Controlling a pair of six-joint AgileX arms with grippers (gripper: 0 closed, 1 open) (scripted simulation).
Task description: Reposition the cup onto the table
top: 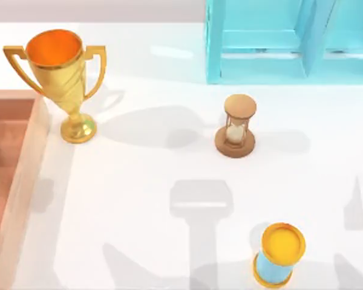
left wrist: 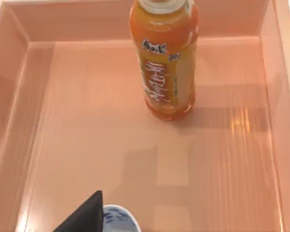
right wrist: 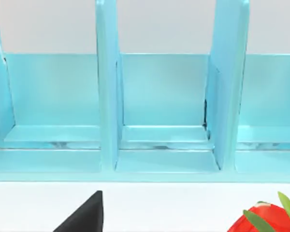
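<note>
The white table has lots of open room in its middle. A wooden tray with a raised rim lies along the table's left edge, and a blue rack stands at the far edge. A gold trophy stands just beside the tray, an hourglass near the middle, and a blue can with a yellow top by the near edge. In the left wrist view, the cup is inside the tray, right by the left tool's dark finger. An orange bottle stands well apart from it. I cannot tell how the tools are set
</note>
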